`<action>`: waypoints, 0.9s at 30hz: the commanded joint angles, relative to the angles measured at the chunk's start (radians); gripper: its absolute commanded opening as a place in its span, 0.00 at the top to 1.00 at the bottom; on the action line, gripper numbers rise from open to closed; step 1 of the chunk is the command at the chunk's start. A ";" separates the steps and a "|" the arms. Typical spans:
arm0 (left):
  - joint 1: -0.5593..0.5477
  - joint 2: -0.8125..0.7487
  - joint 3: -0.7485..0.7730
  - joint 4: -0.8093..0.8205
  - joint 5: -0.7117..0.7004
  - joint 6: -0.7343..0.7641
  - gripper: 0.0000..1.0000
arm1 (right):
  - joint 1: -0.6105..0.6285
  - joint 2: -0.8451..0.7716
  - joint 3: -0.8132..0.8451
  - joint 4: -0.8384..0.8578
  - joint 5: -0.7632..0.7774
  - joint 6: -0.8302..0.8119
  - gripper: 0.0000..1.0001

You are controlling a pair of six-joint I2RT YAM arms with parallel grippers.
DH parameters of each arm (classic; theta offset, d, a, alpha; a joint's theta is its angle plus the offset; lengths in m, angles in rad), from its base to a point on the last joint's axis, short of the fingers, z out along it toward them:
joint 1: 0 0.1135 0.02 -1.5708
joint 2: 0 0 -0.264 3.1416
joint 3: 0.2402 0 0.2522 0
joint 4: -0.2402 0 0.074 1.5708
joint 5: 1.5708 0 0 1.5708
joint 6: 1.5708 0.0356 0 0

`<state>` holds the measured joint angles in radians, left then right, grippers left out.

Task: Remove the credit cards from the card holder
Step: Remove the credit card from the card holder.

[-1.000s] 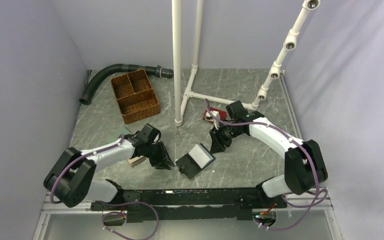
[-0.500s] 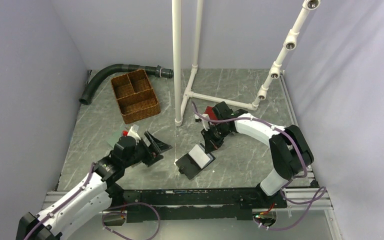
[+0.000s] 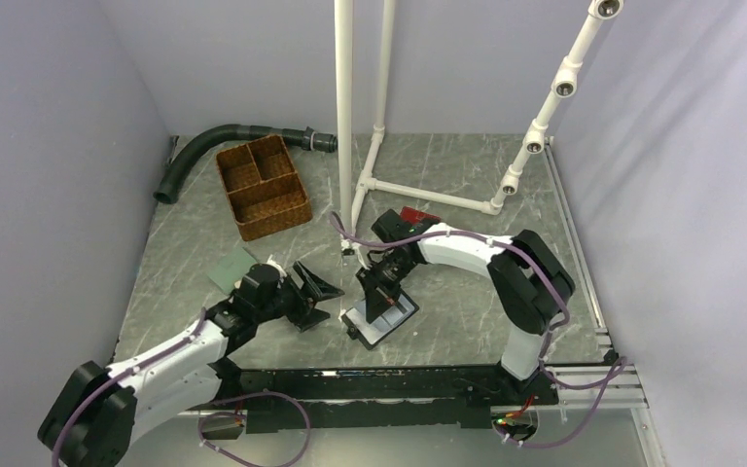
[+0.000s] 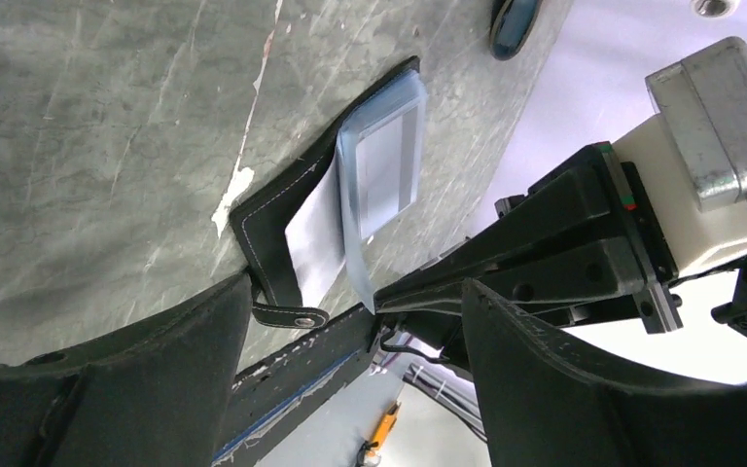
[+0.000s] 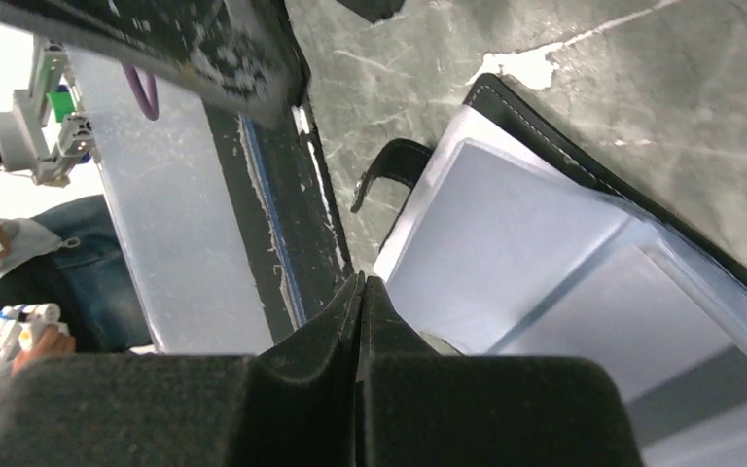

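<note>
card holder [image 3: 395, 313] lies open — black edge, pale blue sleeves fanned.

A brown wicker basket [image 3: 263, 188] with divided compartments sits at the back left of the grey marbled table [image 3: 467, 175]. A black ribbed hose [image 3: 216, 142] curves behind it. 2 upright white pipes [image 3: 344, 117] rise at centre. A green wallet [image 3: 231, 268] lies flat left of centre, and a red wallet [image 3: 416, 214] lies near the pipe base.

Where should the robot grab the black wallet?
Probably by the little snap strap at its corner, coming in from the left with the open left gripper. The strap sticks out past the wallet, which lies flat, so it is easy to pinch.
</note>
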<state>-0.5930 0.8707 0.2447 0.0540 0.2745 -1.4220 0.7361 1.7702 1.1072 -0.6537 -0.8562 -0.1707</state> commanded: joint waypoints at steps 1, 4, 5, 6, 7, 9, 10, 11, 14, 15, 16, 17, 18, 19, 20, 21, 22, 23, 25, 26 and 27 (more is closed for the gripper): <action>0.001 0.057 0.044 0.118 0.059 -0.009 0.18 | 0.018 0.052 0.048 -0.012 -0.094 0.043 1.00; 0.001 0.087 0.043 0.154 0.057 -0.012 0.27 | 0.018 0.069 0.052 -0.015 -0.073 0.040 0.99; 0.001 0.098 0.040 0.173 0.058 -0.018 0.31 | 0.019 0.066 0.052 -0.019 -0.068 0.032 0.99; 0.001 0.109 0.035 0.195 0.061 -0.024 0.36 | 0.018 0.057 0.048 -0.018 -0.063 0.025 0.98; 0.001 0.121 0.030 0.221 0.065 -0.030 0.42 | 0.018 0.045 0.041 -0.016 -0.065 0.017 0.97; 0.001 0.145 0.022 0.273 0.075 -0.033 0.48 | 0.019 0.020 0.022 -0.017 -0.071 -0.007 0.93; 0.001 0.155 0.022 0.291 0.078 -0.033 0.50 | 0.018 0.008 0.008 -0.008 -0.072 -0.006 0.90; 0.001 0.163 0.025 0.306 0.079 -0.029 0.52 | 0.019 -0.002 -0.006 0.001 -0.067 -0.006 0.88; -0.001 0.190 0.043 0.345 0.080 -0.011 0.60 | 0.018 0.010 -0.031 0.032 -0.042 0.020 0.84; -0.001 0.202 0.048 0.358 0.079 -0.008 0.66 | 0.019 0.024 -0.028 0.025 -0.041 0.019 0.84; -0.001 0.224 0.054 0.376 0.078 -0.009 0.71 | 0.019 0.042 -0.019 0.014 -0.042 0.015 0.84; -0.001 0.242 0.056 0.408 0.079 -0.011 0.77 | 0.018 0.063 -0.007 0.008 -0.049 0.015 0.84; -0.001 0.264 0.059 0.429 0.083 -0.015 0.81 | 0.018 0.076 0.002 0.001 -0.058 0.016 0.84; -0.002 0.286 0.064 0.447 0.089 -0.018 0.82 | 0.019 0.084 0.009 -0.004 -0.067 0.016 0.85; -0.004 0.307 0.071 0.461 0.097 -0.018 0.83 | 0.017 0.090 0.013 -0.007 -0.074 0.017 0.85; -0.008 0.331 0.080 0.471 0.102 -0.017 0.83 | 0.016 0.091 0.012 -0.007 -0.086 0.017 0.85; -0.013 0.350 0.087 0.482 0.103 -0.014 0.84 | 0.014 0.090 0.009 -0.004 -0.101 0.019 0.85; -0.022 0.373 0.094 0.492 0.102 -0.012 0.84 | 0.010 0.087 0.003 0.000 -0.116 0.022 0.87; -0.040 0.419 0.106 0.514 0.097 -0.016 0.85 | 0.002 0.082 -0.004 0.005 -0.151 0.025 0.92; -0.051 0.446 0.113 0.527 0.098 -0.019 0.86 | -0.001 0.080 -0.002 0.001 -0.161 0.020 0.93; -0.061 0.474 0.120 0.541 0.103 -0.025 0.88 | -0.004 0.078 -0.001 0.000 -0.170 0.018 0.94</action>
<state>-0.6209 1.2755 0.3183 0.4911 0.3523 -1.4380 0.7467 1.8656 1.0878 -0.6525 -0.9432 -0.1482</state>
